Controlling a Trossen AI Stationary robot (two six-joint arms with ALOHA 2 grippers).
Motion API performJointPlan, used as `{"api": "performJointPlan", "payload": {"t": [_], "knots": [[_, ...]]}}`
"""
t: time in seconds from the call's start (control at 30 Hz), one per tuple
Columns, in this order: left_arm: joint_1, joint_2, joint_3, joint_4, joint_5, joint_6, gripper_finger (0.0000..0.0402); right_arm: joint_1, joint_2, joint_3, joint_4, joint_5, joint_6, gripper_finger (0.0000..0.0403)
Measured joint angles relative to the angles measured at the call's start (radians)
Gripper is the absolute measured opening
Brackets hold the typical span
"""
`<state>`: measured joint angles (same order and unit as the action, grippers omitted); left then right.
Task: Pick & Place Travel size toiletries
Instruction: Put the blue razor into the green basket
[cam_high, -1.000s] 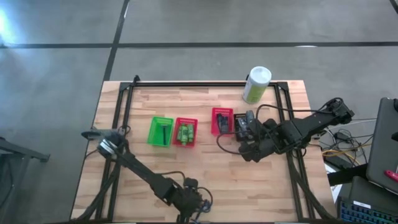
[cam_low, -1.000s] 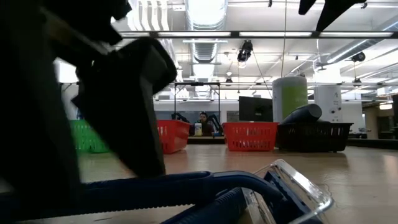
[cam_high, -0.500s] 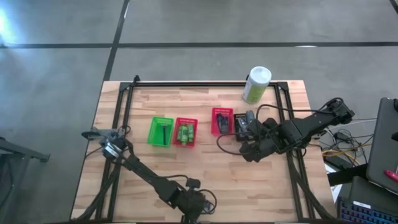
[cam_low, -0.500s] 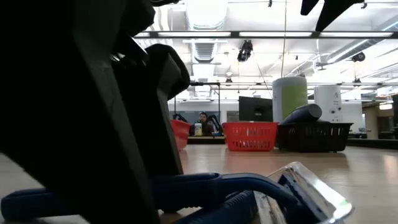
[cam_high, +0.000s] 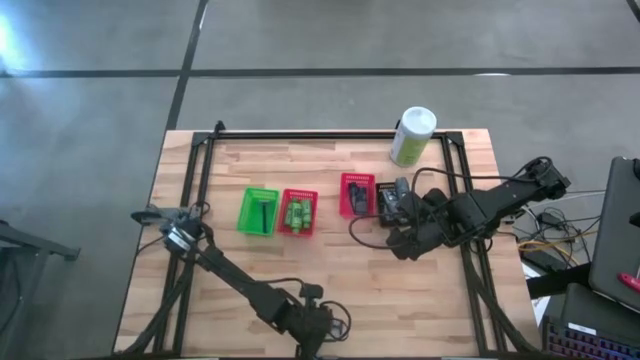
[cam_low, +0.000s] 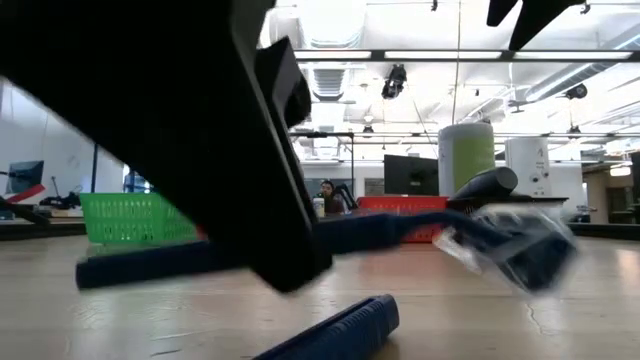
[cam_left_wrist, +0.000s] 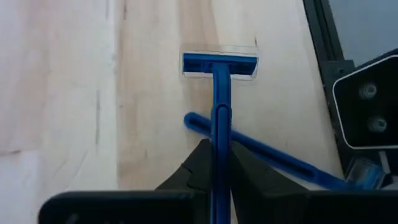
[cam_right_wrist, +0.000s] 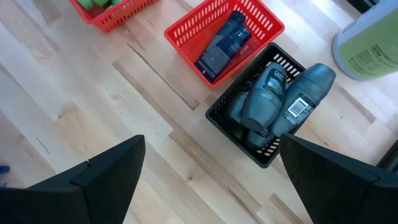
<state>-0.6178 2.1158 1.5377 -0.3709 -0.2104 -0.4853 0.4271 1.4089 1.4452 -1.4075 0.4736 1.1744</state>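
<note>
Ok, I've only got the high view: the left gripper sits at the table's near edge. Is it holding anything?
Observer: Yes. The left wrist view shows the left gripper shut on a blue razor.
Operator: Is it off the wood?
Observer: The low view shows it held above the table, with a second razor lying under it.
Operator: And the right gripper?
Observer: The right gripper is open, above the table beside the black basket of grey containers.

The held blue razor (cam_low: 300, 245)'s head is motion-blurred in the low view; the left arm hides one of the red baskets
</note>
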Motion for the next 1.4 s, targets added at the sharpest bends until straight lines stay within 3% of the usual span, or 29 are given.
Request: {"api": "performJointPlan", "payload": {"t": [0.17, 0.33, 0.53, 0.7, 0.87, 1.03, 1.4], "knots": [[0.027, -0.095, 0.012, -0.114, -0.075, -0.069, 0.0043, 0.007, -0.011, 0.000, -0.001, 0.000, 0.001, 0.0368], [0.076, -0.246, -0.049, -0.268, -0.239, -0.351, 0.0040, 0.046, -0.073, 0.000, -0.003, 0.045, 0.036, 0.0368], [0.129, -0.480, -0.241, -0.404, -0.378, -0.819, 0.0041, 0.090, -0.168, -0.001, -0.002, 0.139, 0.078, 0.0368], [0.207, -0.673, -0.432, -0.404, -0.414, -1.009, 0.0038, 0.090, -0.206, -0.019, -0.002, 0.190, 0.074, 0.0368], [0.333, -0.817, -0.608, -0.427, -0.360, -1.065, 0.0038, 0.085, -0.211, -0.056, -0.001, 0.212, 0.075, 0.0368], [0.477, -0.912, -0.748, -0.443, -0.250, -0.999, 0.0038, 0.085, -0.211, -0.102, 0.003, 0.210, 0.133, 0.0368], [0.633, -0.975, -0.843, -0.385, -0.200, -0.849, 0.0055, 0.085, -0.211, -0.144, 0.007, 0.180, 0.185, 0.0368]]}}
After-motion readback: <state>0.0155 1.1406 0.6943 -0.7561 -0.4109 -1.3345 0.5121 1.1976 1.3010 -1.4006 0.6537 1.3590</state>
